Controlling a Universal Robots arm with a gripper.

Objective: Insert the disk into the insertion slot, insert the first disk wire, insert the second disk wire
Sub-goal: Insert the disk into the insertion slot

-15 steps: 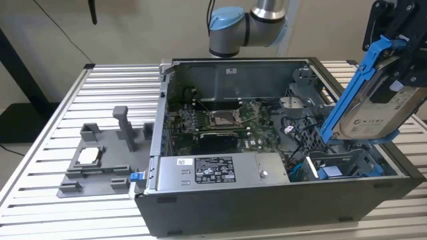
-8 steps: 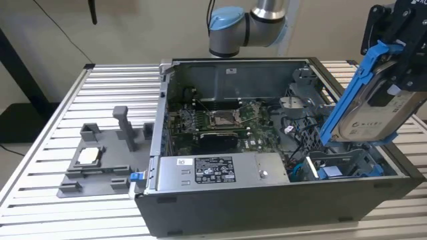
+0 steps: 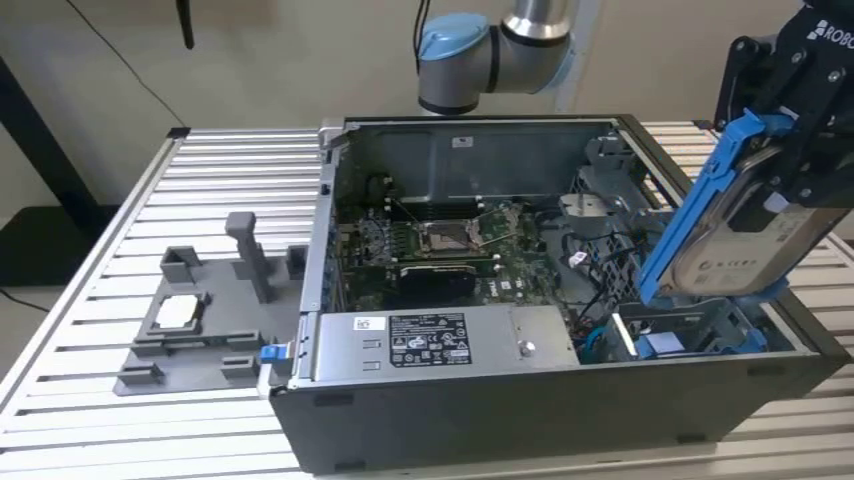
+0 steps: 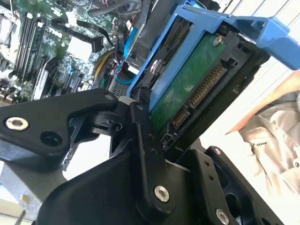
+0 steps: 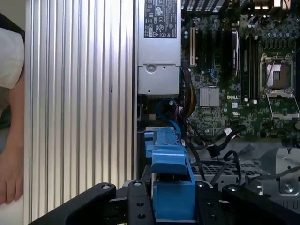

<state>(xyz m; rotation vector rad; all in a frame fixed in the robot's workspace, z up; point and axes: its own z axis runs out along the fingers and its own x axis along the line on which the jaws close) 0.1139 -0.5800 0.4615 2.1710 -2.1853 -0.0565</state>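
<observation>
Currently the hand is clamping the disk, which is leaning tilted, its lower end just above the insertion slot at the exterior view's right of the computer case.

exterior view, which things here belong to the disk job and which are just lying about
Job: disk in blue carrier, tilted above the case, clamped in the gripper; insertion slot with blue rails below it.
Lying about: grey fixture on the slatted table; long grey box with white sticker; motherboard.
</observation>
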